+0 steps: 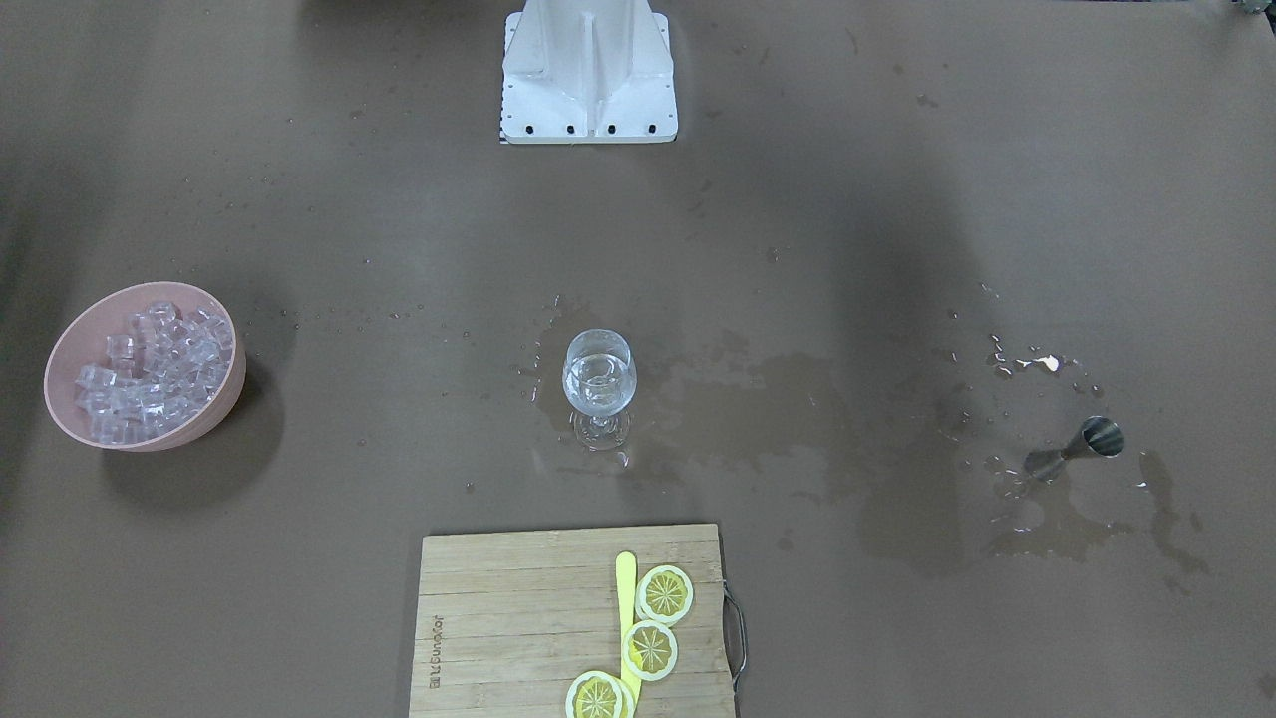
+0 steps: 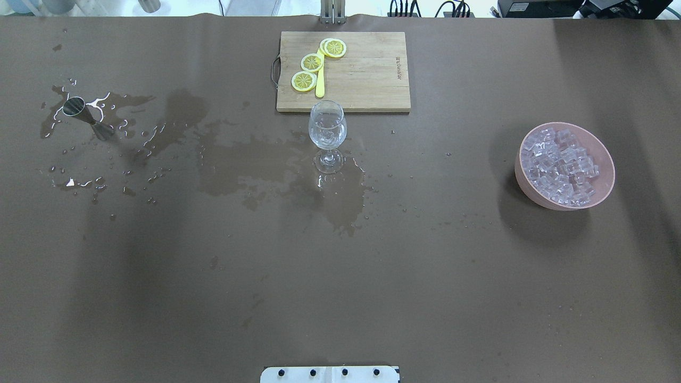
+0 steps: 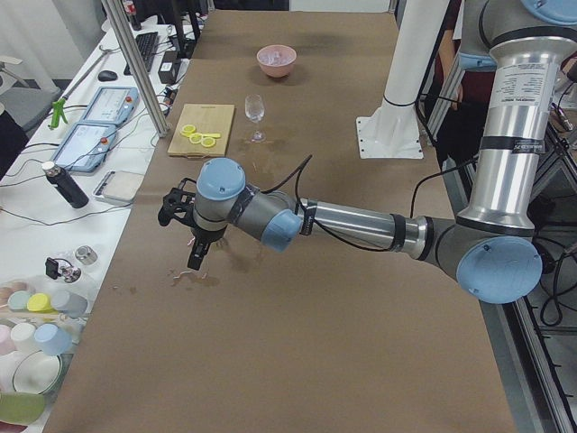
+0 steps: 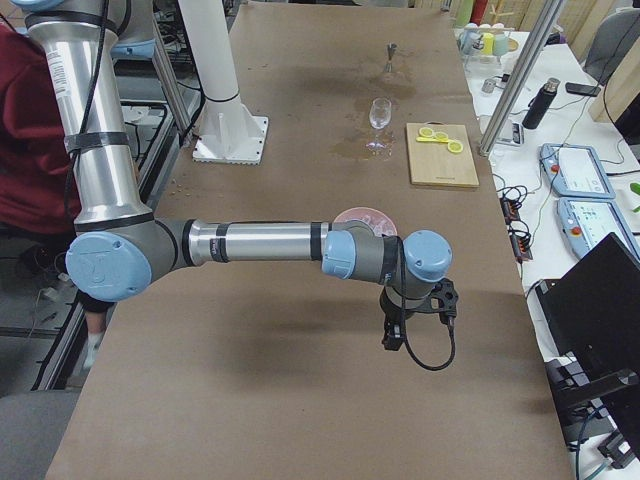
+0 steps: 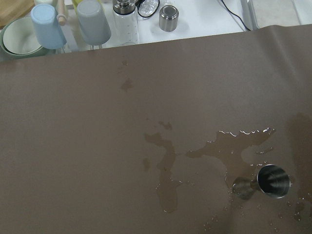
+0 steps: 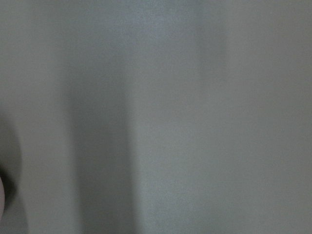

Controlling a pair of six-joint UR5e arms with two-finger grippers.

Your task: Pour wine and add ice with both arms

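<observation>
Table [image 2: 340, 298] with a brown cover carries everything. Nearest the robot sits the white base bracket [image 2: 330, 374]. From there the left arm [image 3: 352, 221] reaches high over the table's left end, and the left gripper [image 3: 194, 253] points down above a wet patch [image 3: 194, 280]. It shows only from the side, so I cannot tell if its fingers are spread or pressed together. The right arm [image 4: 260, 242] reaches toward the right end, and the right gripper [image 4: 392, 330] hangs over the table. For its fingers also I cannot tell. Farther out, in the middle, the wine glass [image 2: 327, 127] stands in a spill [image 2: 250, 165] and has a small measure of wine [image 1: 598, 384] inside. To the left a steel jigger [image 2: 85, 114] stands among puddles [image 2: 106, 101]. To the right the pink bowl [image 2: 529, 189] holds the ice [image 2: 561, 165], heaped. Farthest lies the cutting board [image 2: 372, 69] with several lemon slices [image 2: 304, 81] and a yellow stick [image 2: 320, 88].
</observation>
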